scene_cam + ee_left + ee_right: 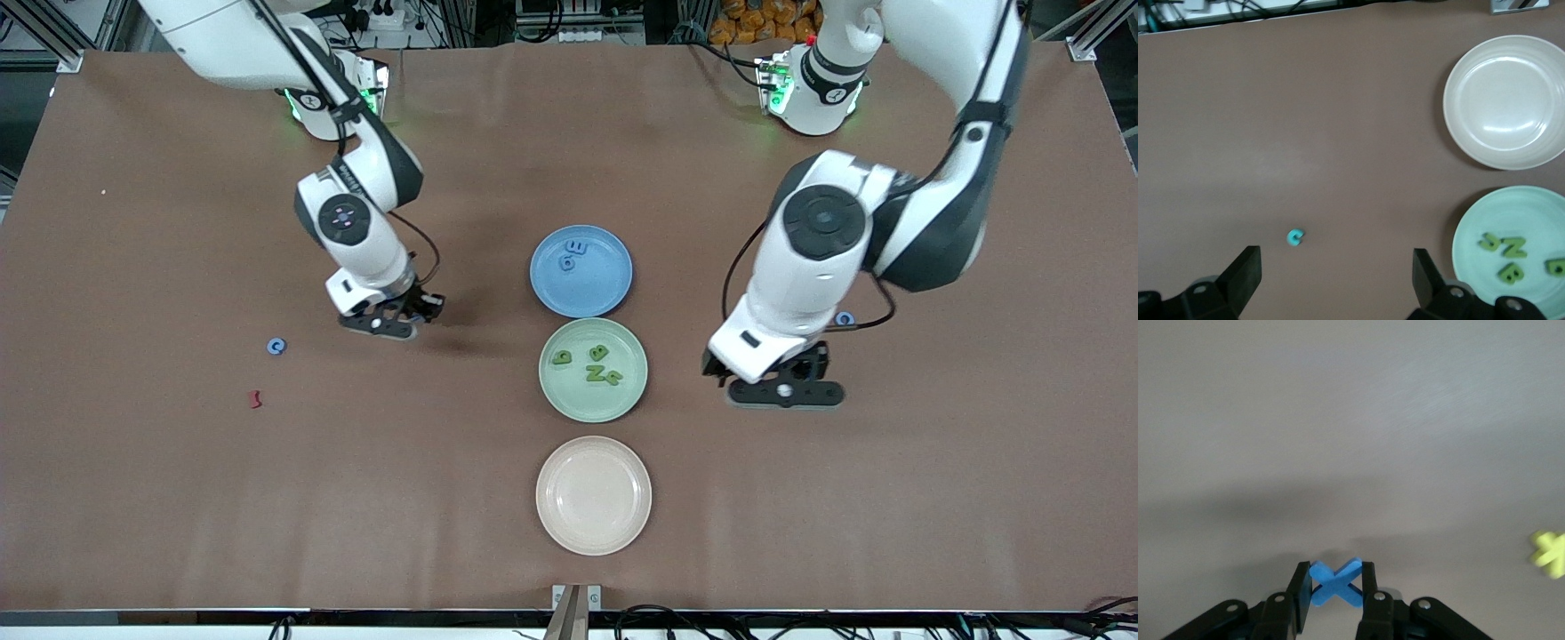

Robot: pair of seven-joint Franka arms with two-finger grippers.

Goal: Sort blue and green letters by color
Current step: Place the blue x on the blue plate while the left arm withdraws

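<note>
Between the right gripper's point(1331, 590) closed fingers sits a blue X-shaped piece point(1335, 581), held just above the bare table toward the right arm's end. The sensible step is to carry it level to the blue plate point(613, 284), where two blue letters point(573, 255) already lie, and release low over a bare patch. The left gripper point(1337, 273) hangs wide open and empty over the table beside the green plate point(631, 391), which holds four green letters point(591, 364). Loose blue pieces point(276, 347) and point(844, 318) remain on the table.
</note>
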